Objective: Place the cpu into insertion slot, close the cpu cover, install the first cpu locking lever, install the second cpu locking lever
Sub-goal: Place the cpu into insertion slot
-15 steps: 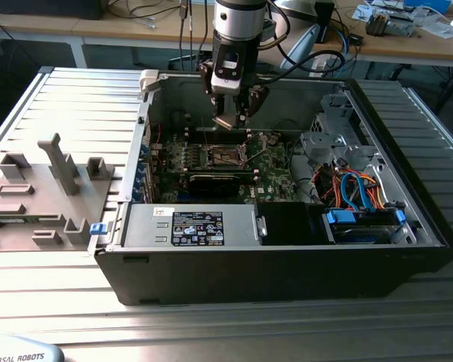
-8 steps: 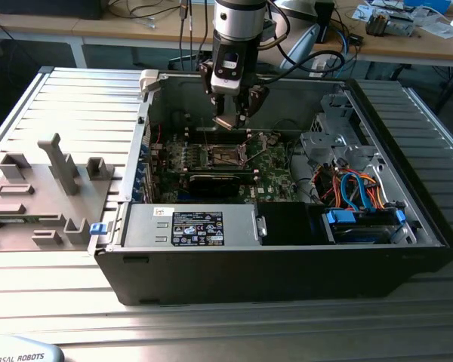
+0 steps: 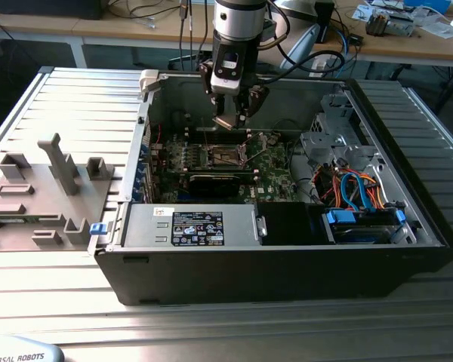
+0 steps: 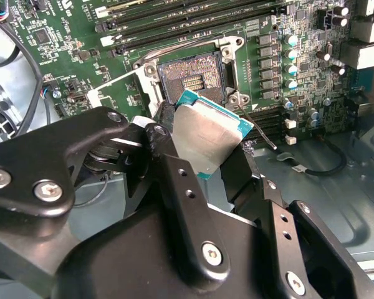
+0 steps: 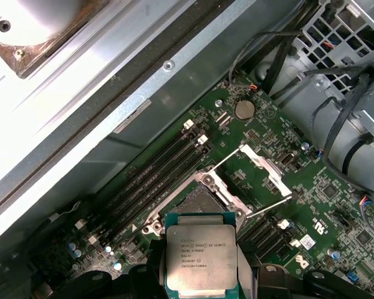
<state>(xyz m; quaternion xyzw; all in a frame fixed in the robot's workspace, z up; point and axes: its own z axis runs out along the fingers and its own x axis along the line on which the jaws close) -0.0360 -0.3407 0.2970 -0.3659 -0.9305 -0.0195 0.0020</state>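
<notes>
One grey moulded fixture tray [image 3: 45, 188] lies at the exterior view's left on the ribbed metal table [image 3: 211, 324], just beside an open black computer case [image 3: 287, 264] in the middle of the frame. In the upper middle of the frame, the arm's gripper [image 3: 232, 119] hangs over the green motherboard [image 3: 275, 170], its jaws clamped on opposite edges of the cpu [image 4: 209, 134]. In both wrist views the chip shows its silvery-grey metal top between the black fingers [image 4: 168, 168], and in the second wrist view it is tilted and clear of the board.

Directly below the gripper in the exterior view, the insertion slot [image 3: 225, 157] stands uncovered, a dark square with a silver rim. In the first wrist view the cpu cover [image 5: 265, 167] is swung open and stands off to one side of the slot, with the thin wire locking levers [image 5: 269, 208] unlatched. Long black memory slots [image 5: 156, 174] run alongside the socket.

In the exterior view, a black graphics card [image 3: 215, 183] lies just in front of the socket, with a labelled power supply [image 3: 196, 226] lower in the frame. At the exterior view's right, orange and blue cables [image 3: 355, 188] run above a blue drive caddy [image 3: 362, 220].
</notes>
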